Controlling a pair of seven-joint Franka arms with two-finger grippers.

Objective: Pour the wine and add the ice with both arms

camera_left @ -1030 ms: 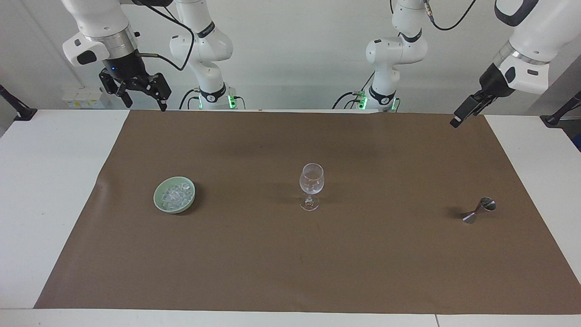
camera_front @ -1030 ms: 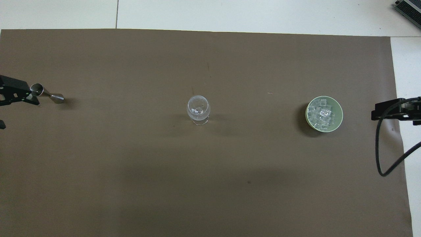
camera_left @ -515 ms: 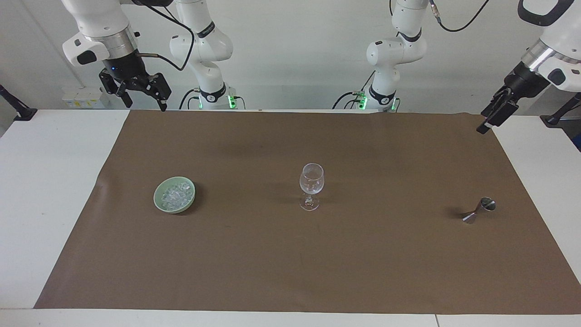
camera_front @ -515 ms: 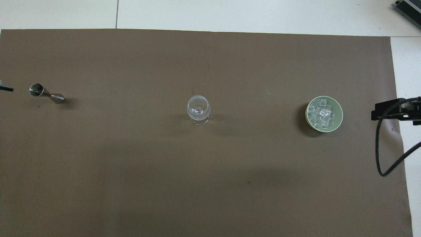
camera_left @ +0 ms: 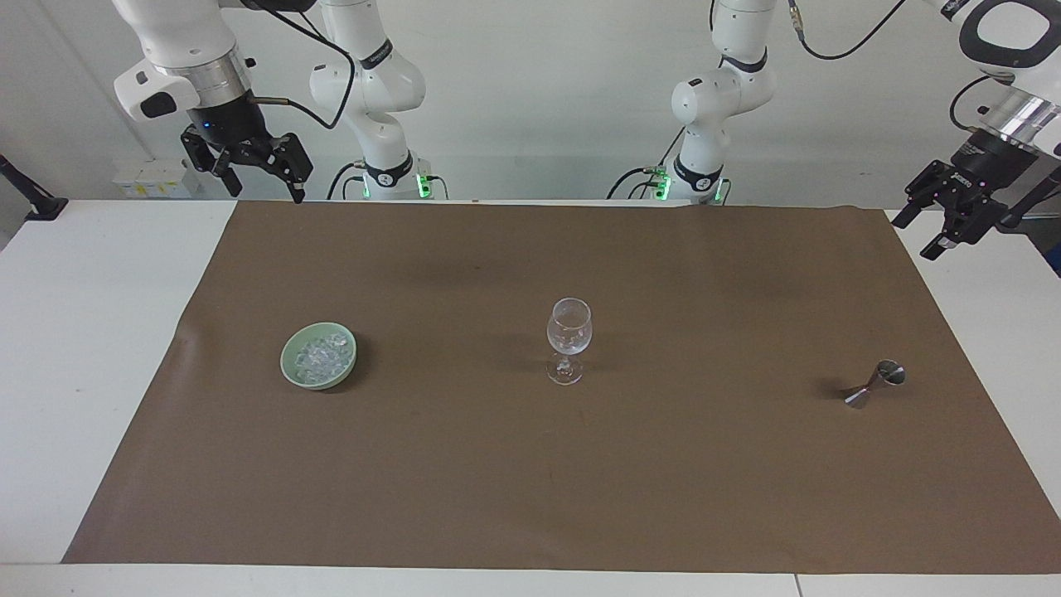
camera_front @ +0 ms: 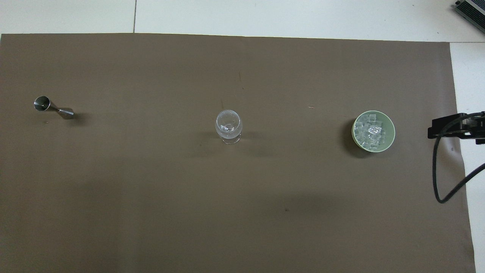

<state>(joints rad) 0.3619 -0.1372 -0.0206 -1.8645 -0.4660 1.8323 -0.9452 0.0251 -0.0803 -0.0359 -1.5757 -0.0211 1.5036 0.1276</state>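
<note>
I see the ice [camera_left: 319, 358] heaped in a pale green bowl [camera_left: 292, 371] toward the right arm's end of the table, with no single long axis. A stemmed glass [camera_left: 569, 336] stands upright mid-mat; a steel jigger [camera_left: 874, 385] stands upright toward the left arm's end. All rest on brown paper [camera_left: 530, 481] over a white table [camera_left: 75, 332]; the wall is plain white. I read no labels. Right gripper [camera_left: 257, 178] and left gripper [camera_left: 941, 220] hang spread wide, holding nothing.
</note>
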